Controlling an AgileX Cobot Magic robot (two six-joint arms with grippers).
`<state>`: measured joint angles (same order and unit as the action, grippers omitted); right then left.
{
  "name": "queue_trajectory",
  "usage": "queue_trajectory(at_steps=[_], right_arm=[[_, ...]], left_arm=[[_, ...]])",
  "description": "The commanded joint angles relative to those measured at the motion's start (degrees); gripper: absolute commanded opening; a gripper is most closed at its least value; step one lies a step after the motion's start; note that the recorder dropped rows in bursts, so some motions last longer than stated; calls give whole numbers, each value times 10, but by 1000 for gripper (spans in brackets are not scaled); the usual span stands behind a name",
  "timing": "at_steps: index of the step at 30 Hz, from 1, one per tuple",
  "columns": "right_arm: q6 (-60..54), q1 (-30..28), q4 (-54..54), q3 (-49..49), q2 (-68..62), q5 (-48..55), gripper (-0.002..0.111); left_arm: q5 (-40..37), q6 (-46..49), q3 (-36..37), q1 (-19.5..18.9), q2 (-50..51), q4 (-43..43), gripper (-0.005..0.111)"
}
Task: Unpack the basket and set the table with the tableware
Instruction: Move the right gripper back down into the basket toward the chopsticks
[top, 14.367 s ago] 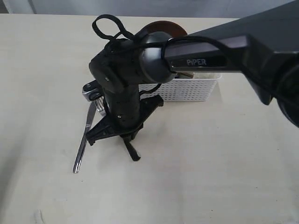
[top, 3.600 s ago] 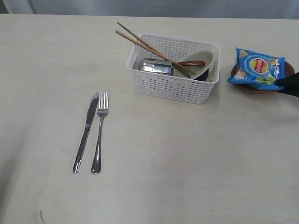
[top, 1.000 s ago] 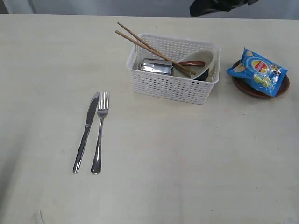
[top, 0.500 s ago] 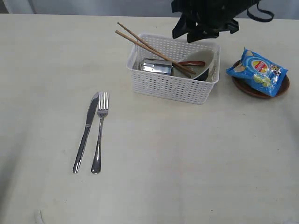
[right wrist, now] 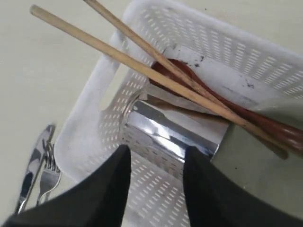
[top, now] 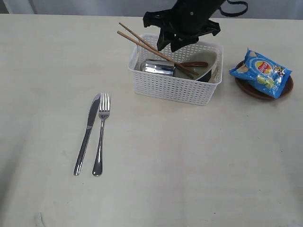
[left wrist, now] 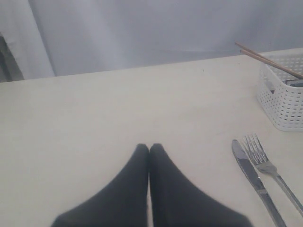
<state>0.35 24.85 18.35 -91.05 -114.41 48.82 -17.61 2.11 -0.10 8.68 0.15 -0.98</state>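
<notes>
A broad, pale cream table (top: 189, 165) fills the room in front of me, with a grey-white curtain or wall beyond its far edge. A black arm reaches in from the far side and hangs over the white lattice basket (top: 175, 87), which sits on the far half of the table, a little right of the middle.

The right pincer (top: 169, 45) hovers just above the basket's left end with its jaws parted to a middling gap. It grips nothing. From its own camera, the steel cup shows between and beyond the two black fingers (right wrist: 109, 189).

On the table to the right of the basket and apart from it lies a dark brown round plate (top: 255, 93), with a blue snack bag (top: 260, 66) resting on top. Inside the basket, a white bowl (top: 210, 59) leans at the right end and a shiny steel cup (top: 158, 67) lies on its side at the left.

A pair of wooden chopsticks (top: 142, 40) slants from the bowl out over the basket's far-left rim. A reddish-brown spoon (top: 196, 64) rests in the bowl beneath them.

Well to the near left of the basket, a steel knife (top: 87, 135) and fork (top: 101, 137) lie side by side on the table, the knife on the left.

The left pincer (left wrist: 149, 151) is pressed together on nothing, above bare table.
</notes>
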Motion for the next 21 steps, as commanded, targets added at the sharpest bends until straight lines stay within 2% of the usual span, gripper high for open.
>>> queue_trajectory(at_steps=[1,6,11,21], right_arm=[[84,29,-83,-16,2,9,38],[97,21,-84,-24,0,14,50],[103,2,-84,-24,-14,39,49],[103,3,-72,-24,-54,31,49]], left_arm=[[5,-2,1,-1,-2,1,0],[5,-2,1,-1,-2,1,0],[5,-2,1,-1,-2,1,0],[5,-2,1,-1,-2,1,0]])
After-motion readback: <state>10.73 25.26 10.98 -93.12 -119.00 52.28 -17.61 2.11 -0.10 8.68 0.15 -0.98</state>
